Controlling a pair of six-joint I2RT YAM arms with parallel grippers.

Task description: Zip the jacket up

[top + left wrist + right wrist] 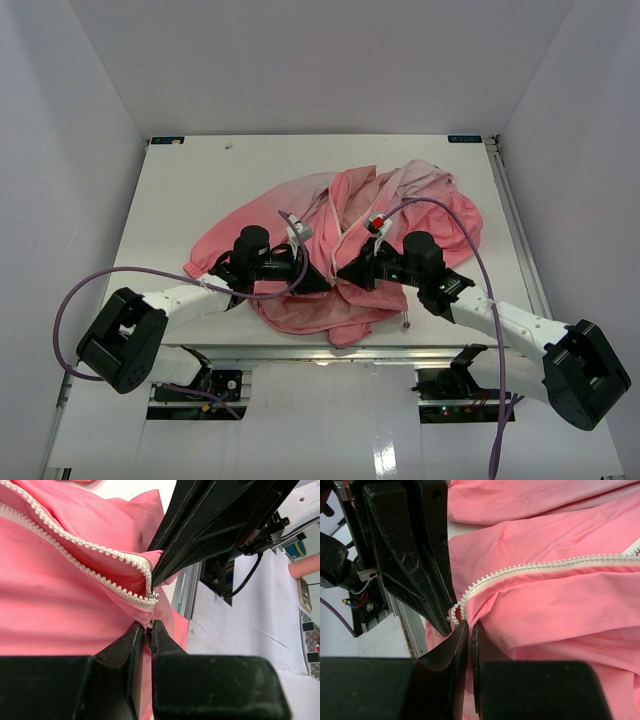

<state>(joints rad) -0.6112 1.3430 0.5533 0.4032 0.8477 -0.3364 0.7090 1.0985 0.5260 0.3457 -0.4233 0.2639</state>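
Observation:
The salmon-pink jacket [300, 205] lies crumpled on the middle of the white table, its white zipper teeth [75, 540] parted into two rows that meet at the hem. My left gripper [149, 626] is shut on the hem just below the zipper's lower end [151, 596], with a small metal snap stud between its tips. My right gripper [470, 626] is shut on a fold of the jacket [555, 605] right under the end of its zipper row [520, 571]. In the top view the left gripper [322, 283] and the right gripper [346, 272] nearly touch a little in from the jacket's near edge.
The table's front edge with its metal rail [187, 587] lies a little nearer to me than both grippers. Purple cables [470, 240] loop over the jacket's right side and off the table's left. White walls enclose the table [200, 180].

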